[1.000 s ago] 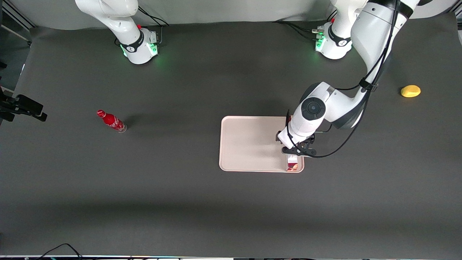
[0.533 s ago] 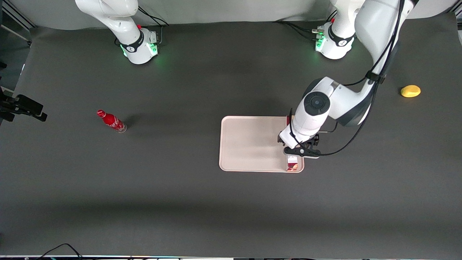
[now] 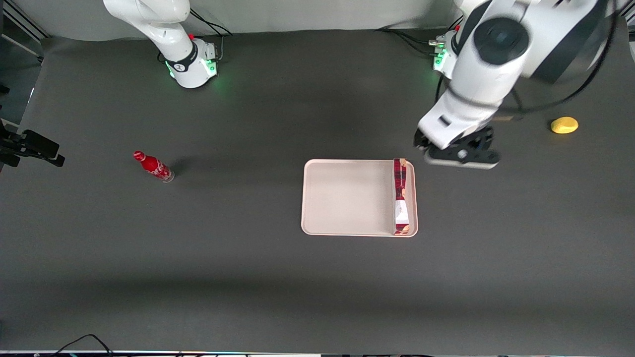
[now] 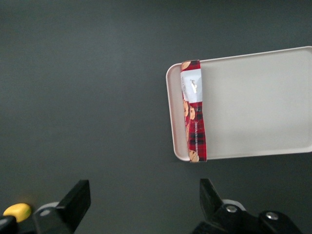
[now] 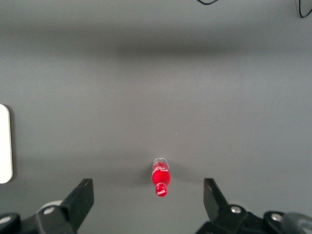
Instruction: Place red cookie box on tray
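Gripper: the gripper [image 4: 144, 204] hangs high over bare mat, fingers [image 4: 78, 197] spread wide, holding and touching nothing; in the front view the gripper [image 3: 459, 153] is farther from the camera than the tray, off its working-arm end.
Box: the box [image 3: 400, 196] lies flat in the tray [image 3: 347, 198], along the rim at the working arm's end, its white patch nearer the front camera.
Hidden: in the front view the arm is blurred and the fingers cannot be made out; the wrist view cuts off part of the tray [image 4: 258, 102].
Only in wrist view: the finger gap, and the print on the box [image 4: 193, 117].
In the front view and the parked arm's wrist view: a bottle [image 3: 153, 166] standing toward the parked arm's end.
Lemon: the lemon [image 3: 564, 125] lies well apart, toward the working arm's end.
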Controlling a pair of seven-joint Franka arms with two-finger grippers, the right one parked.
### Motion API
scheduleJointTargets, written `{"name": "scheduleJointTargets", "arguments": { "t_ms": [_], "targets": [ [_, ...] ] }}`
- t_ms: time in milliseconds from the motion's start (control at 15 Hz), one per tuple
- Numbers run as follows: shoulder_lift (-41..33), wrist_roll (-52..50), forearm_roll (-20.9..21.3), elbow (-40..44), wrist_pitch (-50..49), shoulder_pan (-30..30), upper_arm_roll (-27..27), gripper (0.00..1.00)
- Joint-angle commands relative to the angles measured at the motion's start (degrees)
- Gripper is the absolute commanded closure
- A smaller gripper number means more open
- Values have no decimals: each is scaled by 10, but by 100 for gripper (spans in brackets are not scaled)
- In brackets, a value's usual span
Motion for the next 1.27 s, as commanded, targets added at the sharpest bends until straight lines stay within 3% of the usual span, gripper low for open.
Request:
{"name": "scheduleJointTargets", "arguments": {
  "t_ms": [0, 333, 467, 600, 733, 1200],
  "targets": [
    [-9, 28, -18, 101, -107, -6, 58, 0],
    [-52, 102, -47, 74, -77, -6, 161, 0],
    [-99, 137, -54, -16, -8, -6, 197, 0],
    [-127, 133, -58, -71, 29, -6, 204, 0],
    [-127, 138, -82, -75, 25, -5, 211, 0],
    [-110, 150, -72, -52, 24, -6, 216, 0]
  ]
}}
